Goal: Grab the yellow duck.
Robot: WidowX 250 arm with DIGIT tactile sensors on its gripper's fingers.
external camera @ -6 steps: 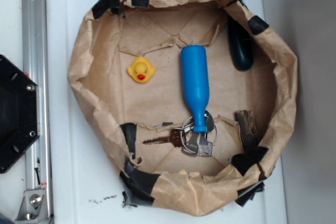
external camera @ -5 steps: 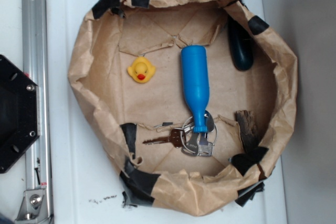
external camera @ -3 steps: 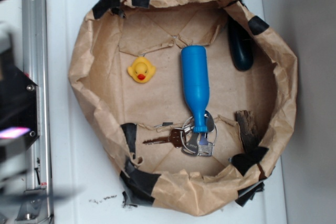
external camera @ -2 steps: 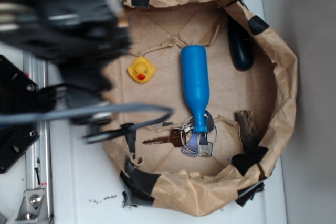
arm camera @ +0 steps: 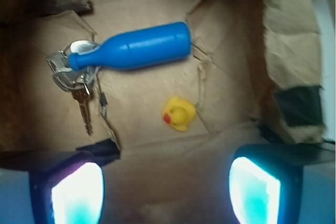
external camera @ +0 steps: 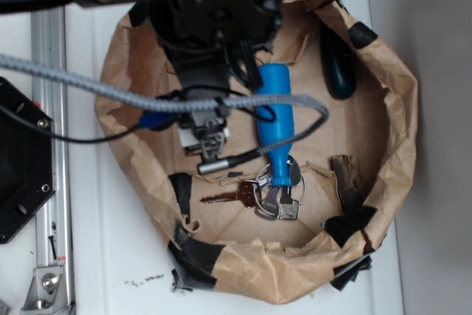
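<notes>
Exterior view: the white counter (external camera: 110,256) carries 1 round basin of crumpled brown paper (external camera: 402,130) patched with black tape. The black arm (external camera: 214,12) reaches in from the top left and hangs over the left half of the basin, with a grey braided cable (external camera: 88,82) looping across it. The tool (external camera: 210,142) points down at the basin floor, left of the bottle; this view does not show the spacing of its fingers.

The blue bottle (external camera: 274,119) lies on its side near the middle of the basin, with its neck toward the key bunch (external camera: 269,197). The bottle's cap touches the key ring. 1 dark rounded object (external camera: 338,64) lies against the right wall, and 1 dark brown scrap (external camera: 346,178) lies at the lower right. The duck is hidden under the arm in this view.

Wrist view: the 2 fingers (arm camera: 254,190) appear at the lower left and lower right corners, blurred and glowing cyan. They stand wide apart with nothing between them. The duck (arm camera: 179,113) sits on the paper floor between the finger lines, nearer the right one and apart from both. Its orange-red beak points left. The duck lies just below the bottle's base end (arm camera: 134,51), not touching it.
</notes>
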